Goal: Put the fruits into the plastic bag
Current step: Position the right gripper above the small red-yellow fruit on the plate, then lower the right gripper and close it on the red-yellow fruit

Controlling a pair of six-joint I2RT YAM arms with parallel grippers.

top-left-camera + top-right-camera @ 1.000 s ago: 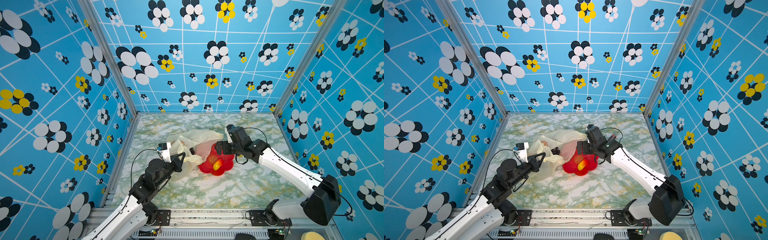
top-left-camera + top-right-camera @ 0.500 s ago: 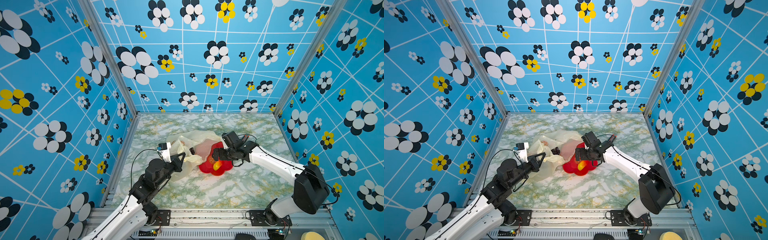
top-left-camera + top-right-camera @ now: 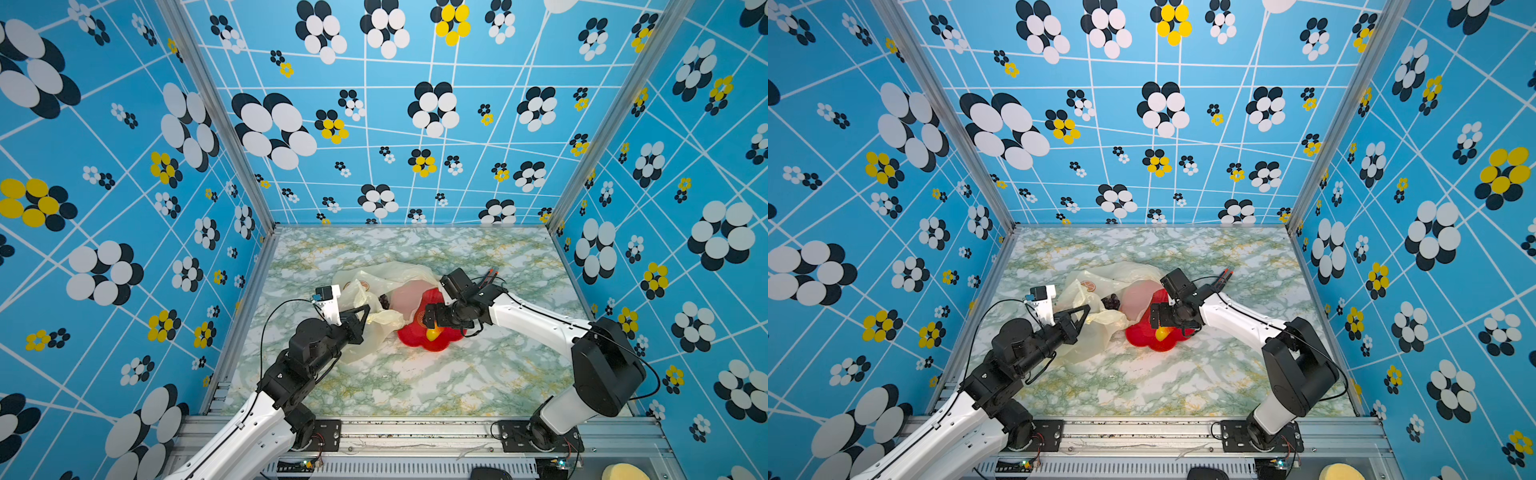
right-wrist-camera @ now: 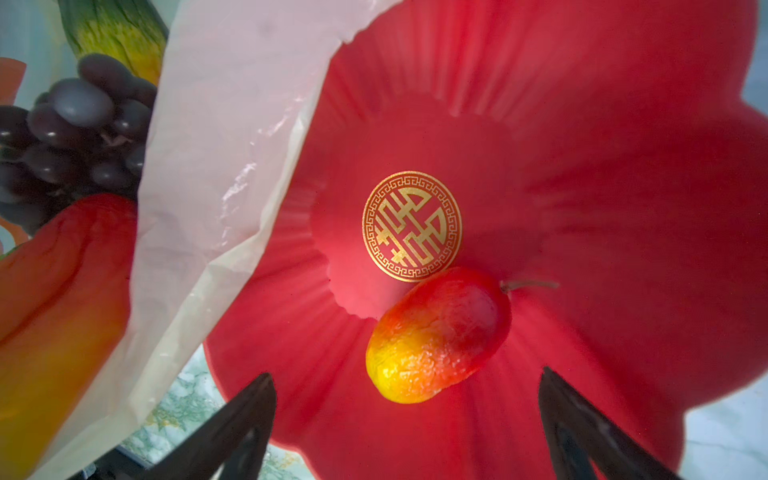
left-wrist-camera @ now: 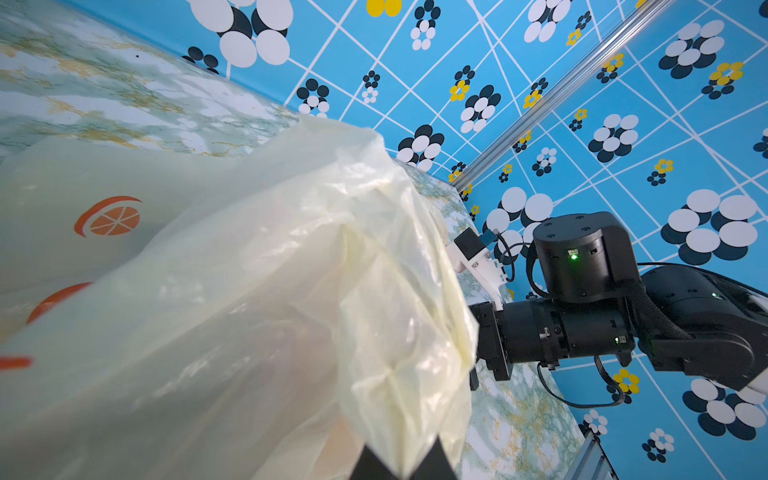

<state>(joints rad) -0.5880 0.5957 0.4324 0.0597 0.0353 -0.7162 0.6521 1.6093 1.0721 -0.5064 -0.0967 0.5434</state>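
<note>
Right wrist view: right gripper (image 4: 405, 374) splayed over the red-orange fruit (image 4: 436, 332) on the plate (image 4: 582, 166), poised to grab; left gripper (image 5: 401, 465) pinches the plastic bag (image 5: 249, 291), seemingly propping its mouth open

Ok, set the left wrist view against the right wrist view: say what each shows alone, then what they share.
Only the left wrist view: the left fingers shut on an edge of the plastic bag, its orange-slice prints, the right arm, the blue flowered walls. Only the right wrist view: the red plate bearing a red-yellow fruit, the grape bunch, the open right fingers. Both: the bag and the marbled table.
</note>
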